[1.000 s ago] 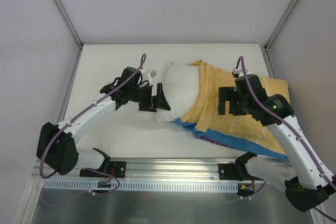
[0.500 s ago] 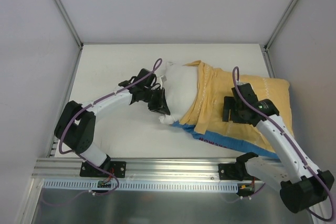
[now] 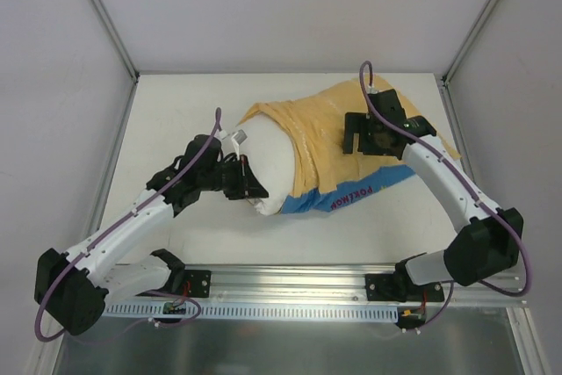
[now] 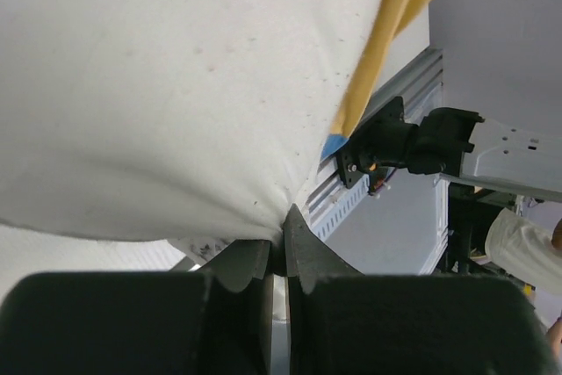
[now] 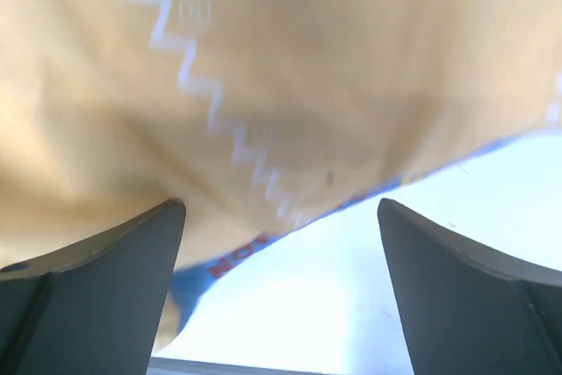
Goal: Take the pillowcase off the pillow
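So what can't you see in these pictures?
- Top view: the pillowcase hides how far the pillow reaches inside it, and its blue face is mostly turned under.
- Right wrist view: the fabric is blurred, so whether the right fingers touch it is unclear.
- Left wrist view: the left fingers cover the pinched pillow edge, and the frame cuts off the rest.

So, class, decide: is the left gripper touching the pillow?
Touching. The left wrist view shows the left gripper shut, with its fingertips pinching a white corner of the pillow.
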{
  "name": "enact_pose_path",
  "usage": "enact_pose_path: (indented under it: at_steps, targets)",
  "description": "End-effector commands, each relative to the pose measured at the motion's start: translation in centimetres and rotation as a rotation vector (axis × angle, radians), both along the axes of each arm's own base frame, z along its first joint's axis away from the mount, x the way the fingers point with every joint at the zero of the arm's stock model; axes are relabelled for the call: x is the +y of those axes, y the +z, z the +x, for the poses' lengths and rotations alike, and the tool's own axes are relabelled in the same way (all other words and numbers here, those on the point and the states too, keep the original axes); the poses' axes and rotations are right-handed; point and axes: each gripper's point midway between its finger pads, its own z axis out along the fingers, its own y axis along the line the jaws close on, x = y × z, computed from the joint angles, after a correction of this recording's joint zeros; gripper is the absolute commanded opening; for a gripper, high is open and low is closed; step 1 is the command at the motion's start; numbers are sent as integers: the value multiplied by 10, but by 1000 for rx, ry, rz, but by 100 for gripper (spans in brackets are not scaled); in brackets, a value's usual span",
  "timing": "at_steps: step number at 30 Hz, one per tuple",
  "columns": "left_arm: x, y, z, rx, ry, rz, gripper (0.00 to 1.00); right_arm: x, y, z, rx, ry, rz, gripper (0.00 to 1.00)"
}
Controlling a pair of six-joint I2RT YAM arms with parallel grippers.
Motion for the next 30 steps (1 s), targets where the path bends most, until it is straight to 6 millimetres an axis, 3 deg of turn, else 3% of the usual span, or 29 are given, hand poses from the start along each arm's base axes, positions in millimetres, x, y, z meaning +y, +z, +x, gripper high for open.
enact_pose_path:
  at_steps: [1, 2, 3, 4, 5, 7, 8, 12, 15, 27, 30]
  targets:
    - [0, 27, -4, -34, 34, -68, 0, 33, 64, 3, -180, 51, 193, 97]
    - [-1, 31, -3, -36, 42, -77, 0, 33, 65, -6, -184, 55, 213, 99]
    - [-2, 39, 1, -49, 47, -85, 0, 37, 83, -20, -227, 78, 262, 100]
    - [-3, 42, 2, -50, 52, -89, 0, 39, 87, -29, -239, 89, 284, 97]
    - [-4, 44, 5, -45, 58, -91, 0, 40, 81, -39, -228, 94, 292, 96]
    - [-6, 54, 11, -59, 72, -100, 0, 59, 89, -67, -234, 164, 383, 96]
    - [-7, 61, 13, -65, 81, -111, 0, 66, 77, -78, -201, 180, 399, 96]
    - [-7, 69, 19, -73, 115, -122, 0, 120, 63, -117, -141, 309, 476, 96]
    - [-8, 76, 19, -82, 109, -132, 0, 143, 46, -130, -71, 334, 482, 97]
    - [-5, 82, 12, -96, 103, -153, 0, 182, 37, -126, -74, 447, 476, 97]
    - [-3, 80, 9, -95, 104, -155, 0, 183, 29, -119, -68, 416, 446, 80]
